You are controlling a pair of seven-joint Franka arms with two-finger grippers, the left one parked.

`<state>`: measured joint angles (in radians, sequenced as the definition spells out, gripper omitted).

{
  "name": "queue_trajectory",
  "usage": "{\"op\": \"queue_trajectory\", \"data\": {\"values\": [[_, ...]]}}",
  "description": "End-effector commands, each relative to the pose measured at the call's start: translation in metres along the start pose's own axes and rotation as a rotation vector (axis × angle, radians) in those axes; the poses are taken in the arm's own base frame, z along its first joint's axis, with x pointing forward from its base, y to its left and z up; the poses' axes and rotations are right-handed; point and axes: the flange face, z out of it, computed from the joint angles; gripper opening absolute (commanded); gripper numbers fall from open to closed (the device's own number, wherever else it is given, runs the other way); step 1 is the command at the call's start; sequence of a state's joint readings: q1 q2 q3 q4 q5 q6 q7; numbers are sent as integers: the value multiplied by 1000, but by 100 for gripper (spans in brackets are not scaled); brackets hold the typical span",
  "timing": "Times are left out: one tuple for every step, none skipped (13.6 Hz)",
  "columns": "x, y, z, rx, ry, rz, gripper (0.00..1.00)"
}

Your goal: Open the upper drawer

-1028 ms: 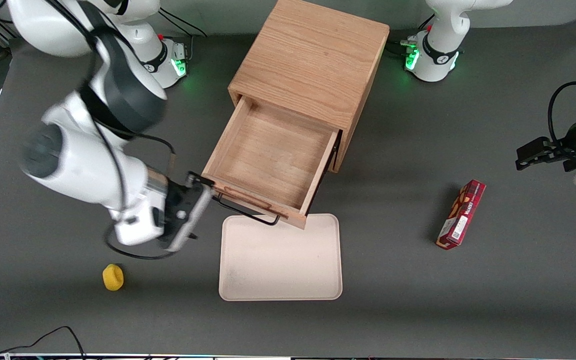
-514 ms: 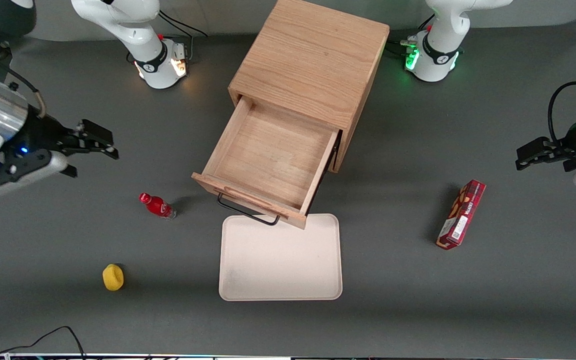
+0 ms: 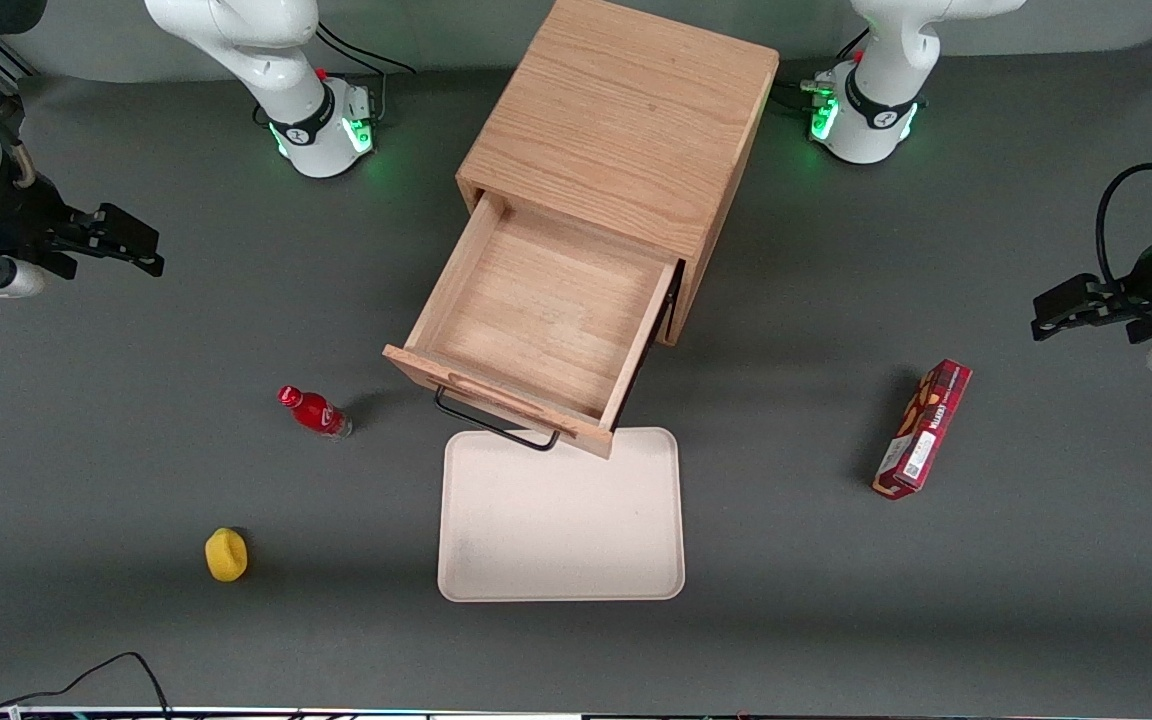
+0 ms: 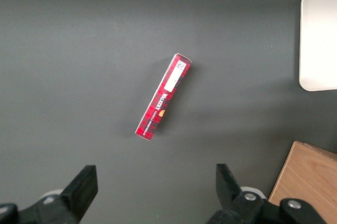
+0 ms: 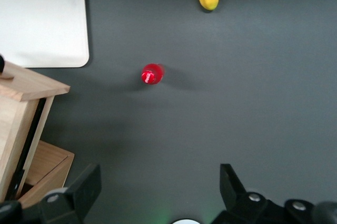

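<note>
At the front view's left edge, the frame cuts off the working arm, so only the gripper [image 3: 126, 243] and wrist show. The upper drawer [image 3: 536, 325] hides whatever lies under it. The red box [image 3: 922, 428] carries print perhaps too small to read.

Cream tray [image 3: 561, 515] flat on the grey table [image 3: 936, 620], nearer the front camera than the oak cabinet [image 3: 626, 120]. Red bottle [image 3: 315, 411] upright, yellow object [image 3: 226, 555] nearer the camera. Red box [image 3: 922, 429] lies toward the parked arm's end.
</note>
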<state>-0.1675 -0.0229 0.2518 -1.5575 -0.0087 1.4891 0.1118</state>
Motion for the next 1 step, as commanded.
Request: {"op": "queue_trajectory", "data": {"values": [[-2,9,2,-13,13,43,100]]}}
